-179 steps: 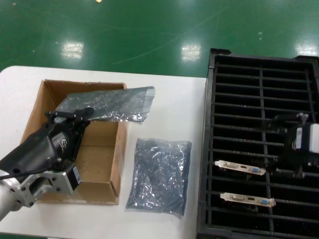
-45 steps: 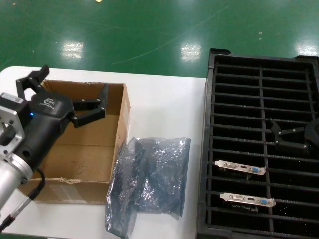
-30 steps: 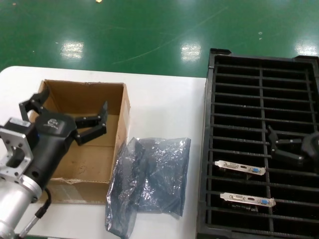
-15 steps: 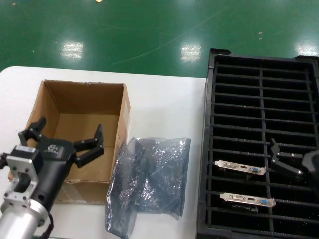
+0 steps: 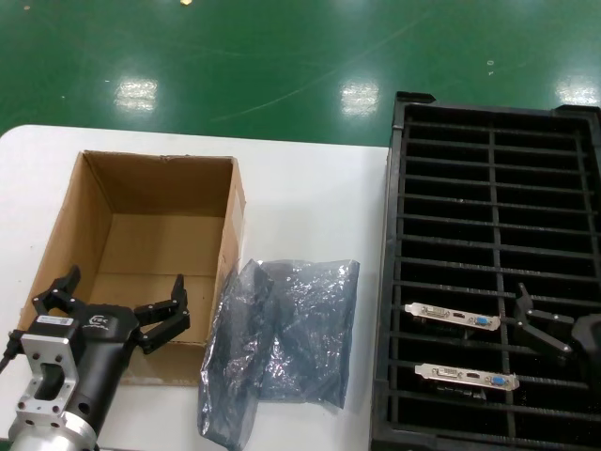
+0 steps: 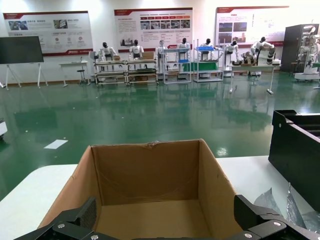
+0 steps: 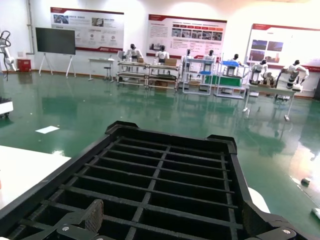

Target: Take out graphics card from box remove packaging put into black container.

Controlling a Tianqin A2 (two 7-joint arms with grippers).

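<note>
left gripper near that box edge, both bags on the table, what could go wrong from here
1. The left gripper, open, sits low over the near wall of the box; a careless move could snag or shove it.
2. The empty packaging lies crumpled against the box and could be dragged along.
3. The right gripper, open, hangs just above the black container beside a seated graphics card; dropping lower might knock it.

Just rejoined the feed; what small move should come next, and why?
Probably back the open left pincer off the box: it looks empty, two graphics cards sit in the black container near the right pincer, packaging lies outside.
</note>
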